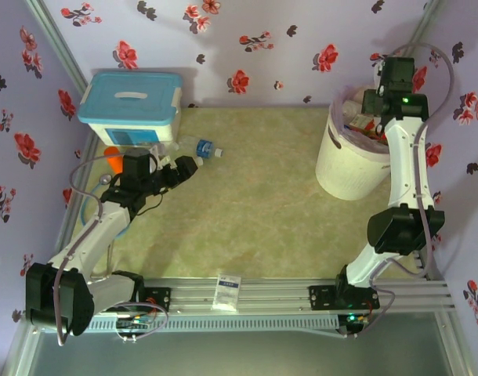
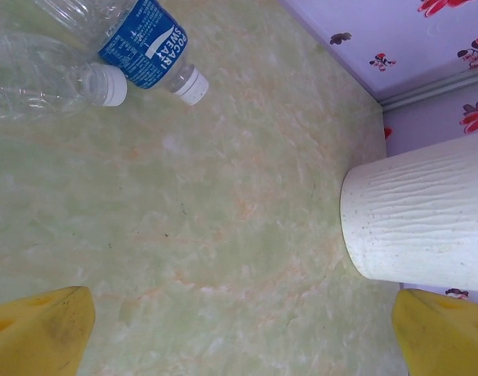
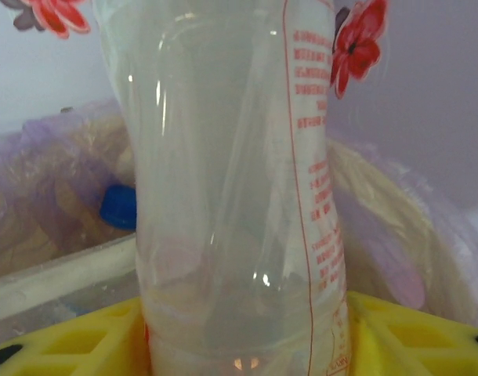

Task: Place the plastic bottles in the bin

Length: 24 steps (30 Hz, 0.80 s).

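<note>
My right gripper [image 1: 378,103] hangs over the white bin [image 1: 345,168] at the back right. In the right wrist view that gripper [image 3: 239,348] is letting go of a clear bottle with red print [image 3: 231,188], which stands upright between the yellow fingers [image 3: 63,345]. Behind it is the pink liner [image 3: 380,235], with a blue cap [image 3: 117,207] inside the bin. My left gripper [image 1: 184,168] is open and well above the table, close to two bottles [image 1: 204,147]. In the left wrist view these are a blue-labelled bottle [image 2: 143,37] and a clear, white-capped bottle [image 2: 43,74], both lying ahead of the spread fingers [image 2: 37,333]. The bin [image 2: 423,211] stands to the right.
A white box with a light-blue lid [image 1: 131,108] stands at the back left, an orange cylinder [image 1: 113,160] in front of it beside the left arm. A small white packet [image 1: 227,291] lies on the front rail. Flowered walls close the table in.
</note>
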Each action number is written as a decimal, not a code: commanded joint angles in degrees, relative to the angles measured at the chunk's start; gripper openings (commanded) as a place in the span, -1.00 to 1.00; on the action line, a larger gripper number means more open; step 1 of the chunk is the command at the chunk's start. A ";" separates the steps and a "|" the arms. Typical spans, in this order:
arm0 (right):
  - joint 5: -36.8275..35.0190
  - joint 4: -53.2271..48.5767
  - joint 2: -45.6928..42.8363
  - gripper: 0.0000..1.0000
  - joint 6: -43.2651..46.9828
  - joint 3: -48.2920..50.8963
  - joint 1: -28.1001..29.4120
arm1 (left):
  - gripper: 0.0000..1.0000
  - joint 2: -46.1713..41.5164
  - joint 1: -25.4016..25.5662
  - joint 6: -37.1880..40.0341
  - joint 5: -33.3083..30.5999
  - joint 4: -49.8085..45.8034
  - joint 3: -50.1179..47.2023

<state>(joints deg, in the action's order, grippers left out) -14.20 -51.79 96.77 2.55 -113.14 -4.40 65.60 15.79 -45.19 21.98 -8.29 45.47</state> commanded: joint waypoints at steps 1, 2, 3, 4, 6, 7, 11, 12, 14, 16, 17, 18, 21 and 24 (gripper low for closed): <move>0.68 -2.31 -1.72 0.25 -1.79 0.05 -0.67 | 0.94 -0.65 -0.40 1.63 -0.71 -0.57 -0.12; 0.56 -2.14 -1.94 0.29 -2.21 -0.06 -0.84 | 0.95 -0.63 -0.33 1.67 -0.75 -0.50 -0.04; 0.41 -1.68 -2.25 0.36 -2.44 0.05 -0.95 | 0.94 -0.46 -0.46 1.68 -0.75 -0.65 -0.03; 0.32 -1.39 -2.54 0.42 -2.70 -0.23 -1.11 | 0.95 -0.32 -0.48 1.73 -0.71 -0.80 0.11; 0.80 -1.57 -2.48 0.48 -3.22 -1.54 -1.39 | 0.95 -0.17 -0.49 2.01 -0.67 -1.09 0.30; 1.27 -1.85 -2.19 0.49 -3.42 -2.49 -1.48 | 0.95 -0.06 -0.58 2.12 -0.71 -1.20 0.38; 2.13 -3.43 0.22 0.42 -3.99 -6.22 -1.54 | 0.95 0.47 -0.53 2.19 -0.71 -0.95 0.54; 2.19 -3.88 0.90 0.38 -4.04 -7.05 -1.56 | 0.95 0.55 -0.53 2.17 -0.71 -0.91 0.49; 1.95 -4.20 2.15 0.31 -4.17 -7.93 -1.64 | 0.95 0.66 -0.60 2.43 -0.74 -0.93 0.49; 2.14 -4.51 3.26 0.18 -4.91 -8.19 -2.06 | 0.94 0.88 -0.75 3.05 -1.36 -1.22 0.49; 2.62 -4.61 3.58 0.14 -5.13 -8.19 -2.26 | 0.95 1.05 -0.72 3.53 -1.87 -1.60 0.67; 3.15 -4.67 3.74 0.11 -5.47 -7.69 -2.36 | 0.94 1.41 -0.71 4.25 -2.66 -2.25 0.84; 4.73 -3.63 3.14 0.09 -6.22 -5.42 -2.28 | 0.92 3.20 -0.75 7.72 -5.72 -4.58 2.55; 8.59 -3.33 1.38 0.11 -7.41 -4.69 -2.20 | 0.88 6.21 -0.75 13.08 -8.50 -7.44 5.59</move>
<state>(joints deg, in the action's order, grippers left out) -9.63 -55.07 99.66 -2.66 -118.41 -6.39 69.95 15.46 -38.87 17.39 -12.21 47.48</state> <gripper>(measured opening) 0.552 0.944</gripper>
